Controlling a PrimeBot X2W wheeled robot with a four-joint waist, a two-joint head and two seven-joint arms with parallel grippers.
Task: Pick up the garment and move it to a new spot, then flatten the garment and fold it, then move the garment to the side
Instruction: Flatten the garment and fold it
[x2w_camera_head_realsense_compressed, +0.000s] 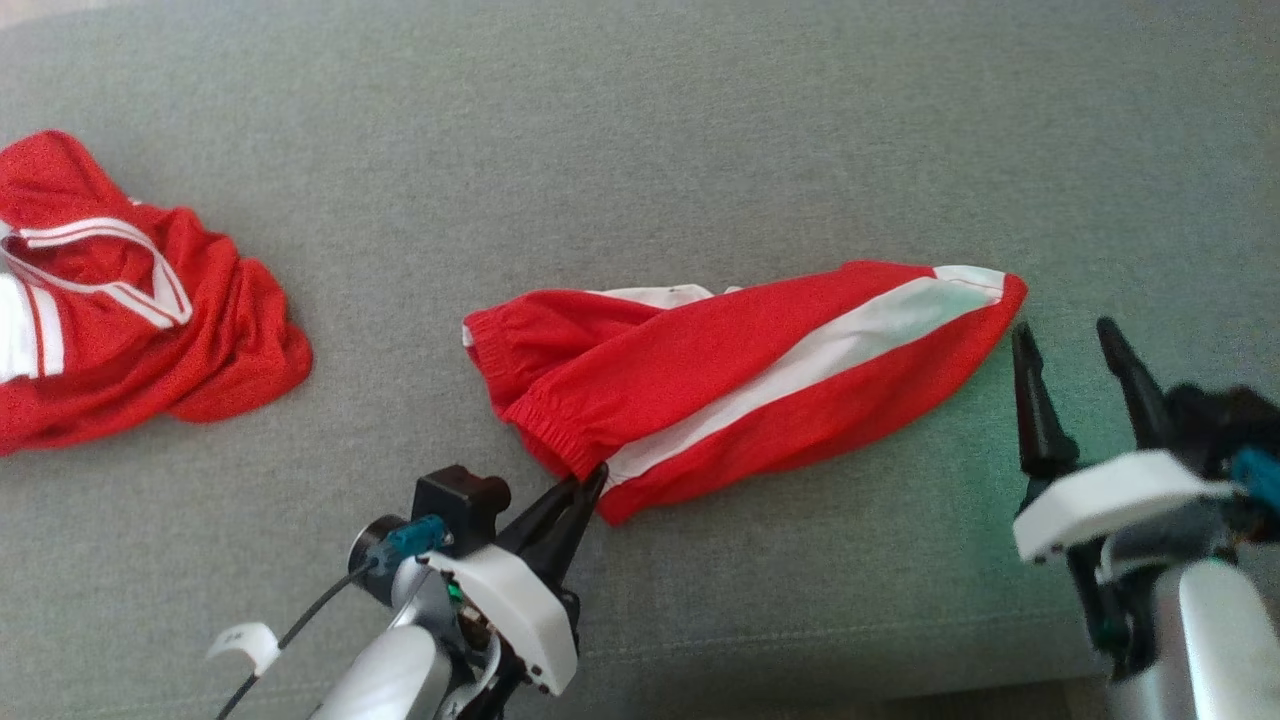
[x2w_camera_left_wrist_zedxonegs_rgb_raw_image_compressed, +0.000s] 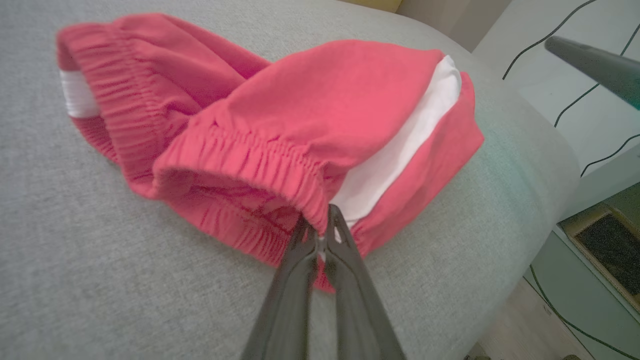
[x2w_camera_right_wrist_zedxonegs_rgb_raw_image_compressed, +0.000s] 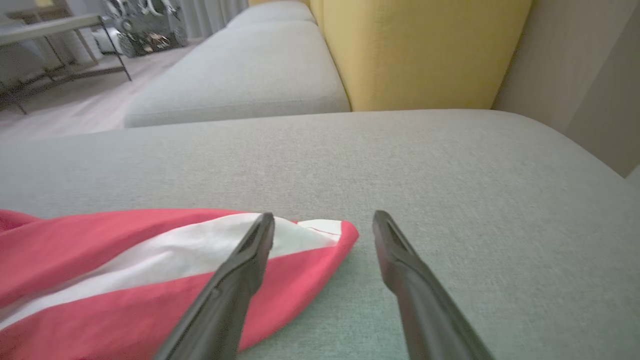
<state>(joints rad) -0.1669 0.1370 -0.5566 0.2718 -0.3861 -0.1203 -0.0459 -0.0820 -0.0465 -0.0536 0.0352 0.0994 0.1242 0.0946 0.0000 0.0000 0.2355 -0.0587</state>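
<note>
Left tool (x2w_camera_head_realsense_compressed: 597, 472): fingers together, clamped on elastic waistband (x2w_camera_left_wrist_zedxonegs_rgb_raw_image_compressed: 250, 155) of red shorts (x2w_camera_head_realsense_compressed: 740, 380), lying mid grey sofa cushion (x2w_camera_head_realsense_compressed: 640, 150). Right tool (x2w_camera_head_realsense_compressed: 1065, 335): fingers apart, just beside shorts' hem end, holding nothing.

The garment (x2w_camera_head_realsense_compressed: 720, 390) is a pair of red shorts with a broad white stripe down the side. It lies stretched out near the middle of the grey cushion (x2w_camera_head_realsense_compressed: 700, 150). Its gathered elastic waistband points left and gapes open, with the upper layer slightly raised, and the leg hem tapers to the right, flat on the cushion. The near waistband corner, just beside the stripe, is pinched in the left gripper (x2w_camera_head_realsense_compressed: 597, 478).
</note>
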